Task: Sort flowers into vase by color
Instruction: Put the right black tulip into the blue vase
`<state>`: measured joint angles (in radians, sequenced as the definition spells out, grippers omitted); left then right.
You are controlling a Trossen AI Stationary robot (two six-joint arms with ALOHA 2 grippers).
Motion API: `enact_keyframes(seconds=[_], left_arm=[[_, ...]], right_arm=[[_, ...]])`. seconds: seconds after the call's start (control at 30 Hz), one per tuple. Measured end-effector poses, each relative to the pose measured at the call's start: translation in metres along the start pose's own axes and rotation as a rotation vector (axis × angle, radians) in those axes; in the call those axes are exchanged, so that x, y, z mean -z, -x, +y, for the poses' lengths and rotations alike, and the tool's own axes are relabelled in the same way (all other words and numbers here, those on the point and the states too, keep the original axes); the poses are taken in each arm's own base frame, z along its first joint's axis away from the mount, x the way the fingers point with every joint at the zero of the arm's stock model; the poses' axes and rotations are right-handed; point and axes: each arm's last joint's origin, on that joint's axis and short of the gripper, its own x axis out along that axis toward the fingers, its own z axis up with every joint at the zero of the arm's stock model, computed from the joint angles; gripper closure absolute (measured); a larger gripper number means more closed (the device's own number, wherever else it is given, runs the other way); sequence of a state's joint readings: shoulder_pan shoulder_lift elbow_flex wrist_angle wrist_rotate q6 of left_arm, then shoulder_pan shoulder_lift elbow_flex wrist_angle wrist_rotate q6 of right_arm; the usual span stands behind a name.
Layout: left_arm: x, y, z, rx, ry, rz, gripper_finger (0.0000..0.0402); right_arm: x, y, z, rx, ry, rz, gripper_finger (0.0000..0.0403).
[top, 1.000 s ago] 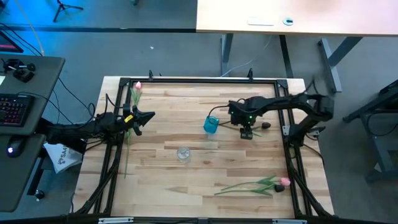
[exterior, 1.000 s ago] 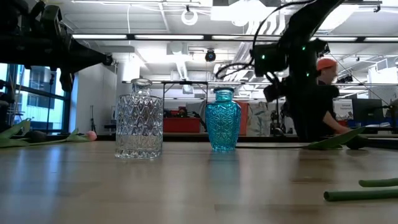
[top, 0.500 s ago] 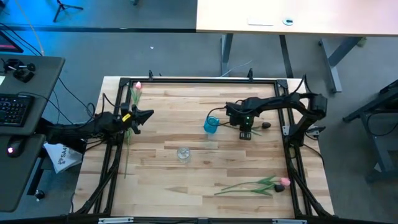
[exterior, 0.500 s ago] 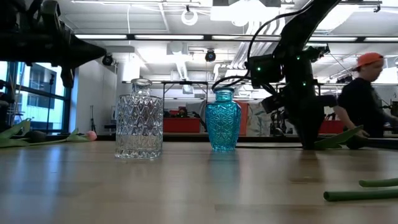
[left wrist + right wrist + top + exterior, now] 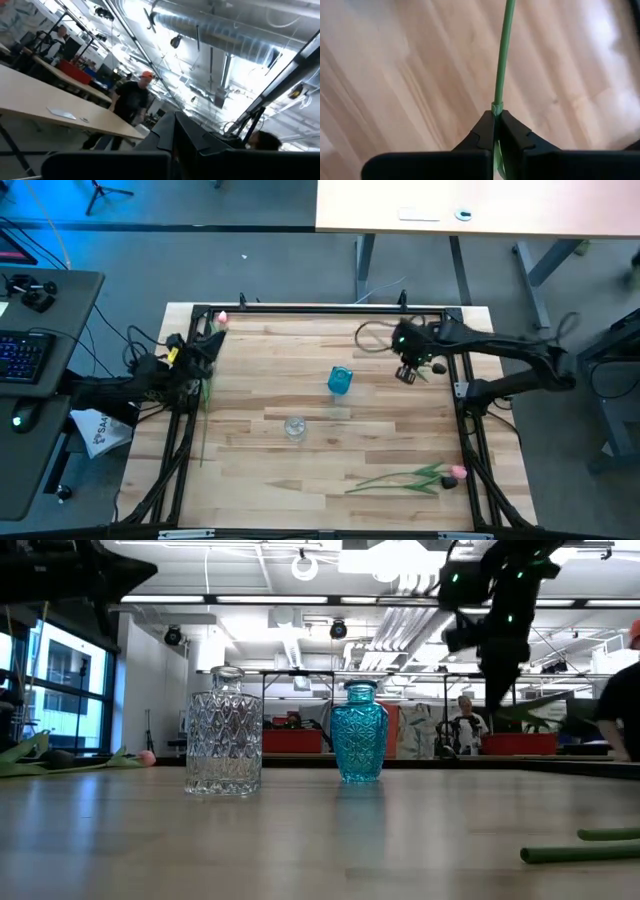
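Observation:
My right gripper [image 5: 410, 371] hangs over the far right of the table, shut on the thin green stem [image 5: 502, 60] of a flower. One of that flower's leaves [image 5: 525, 716] shows in the low view, raised above the tabletop. The blue vase [image 5: 340, 380] and the clear glass vase [image 5: 294, 426] stand mid-table. A pink tulip [image 5: 455, 473] lies near the front right. Another pink tulip [image 5: 219, 320] lies along the left edge. My left gripper [image 5: 175, 135] is shut on nothing and held high at the left edge, pointing up at the ceiling. My right gripper pinches the flower's green stem [image 5: 496, 107] between its two fingertips, coming from above with the fingers pointing down at the wood. The stem runs on past the fingertips over the table. In the low view the flower is lifted clear of the tabletop.
A black frame rail [image 5: 320, 308] runs round the table. In the low view a dark flower head [image 5: 55, 758] and green leaves lie at the left. A loose stem [image 5: 580, 852] lies near the front right. People move in the room behind.
My right gripper has shut on the stem, then risen and gone toward the far right, and the flower has come up off the table with it. My left arm has drawn back toward the left edge.

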<state>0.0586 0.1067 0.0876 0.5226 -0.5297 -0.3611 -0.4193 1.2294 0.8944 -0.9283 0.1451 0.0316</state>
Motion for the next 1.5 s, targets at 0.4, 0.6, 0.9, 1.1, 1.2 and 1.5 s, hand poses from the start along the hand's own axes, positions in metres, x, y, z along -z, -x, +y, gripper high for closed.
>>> enact_keyframes(seconds=[0.4, 0.6, 0.9, 1.1, 1.2, 1.5], left_arm=[[-0.005, -0.092, -0.047, -0.126, -0.221, 0.194, 0.0398], [-0.02, -0.154, -0.062, -0.004, 0.012, 0.393, 0.0362], [0.014, -0.192, -0.075, 0.093, 0.583, 0.75, 0.0273], [0.022, -0.195, -0.082, 0.071, 0.811, 0.78, 0.023], [0.018, -0.197, -0.084, 0.067, 0.931, 0.762, 0.0223], [0.013, -0.191, -0.095, 0.085, 1.092, 0.819, 0.0222]], right_arm=[[-0.046, 0.07, 0.004, -0.289, -0.088, -0.769, 0.0402], [-0.076, 0.124, 0.008, -0.113, 0.199, -0.9, 0.0402], [-0.106, 0.154, 0.036, 0.055, 0.516, -0.848, 0.0402], [-0.115, 0.156, 0.072, 0.193, 0.788, -0.813, 0.0402], [-0.116, 0.158, 0.089, 0.278, 0.951, -0.803, 0.0402], [-0.127, 0.164, 0.118, 0.496, 1.219, -0.807, 0.0402]])
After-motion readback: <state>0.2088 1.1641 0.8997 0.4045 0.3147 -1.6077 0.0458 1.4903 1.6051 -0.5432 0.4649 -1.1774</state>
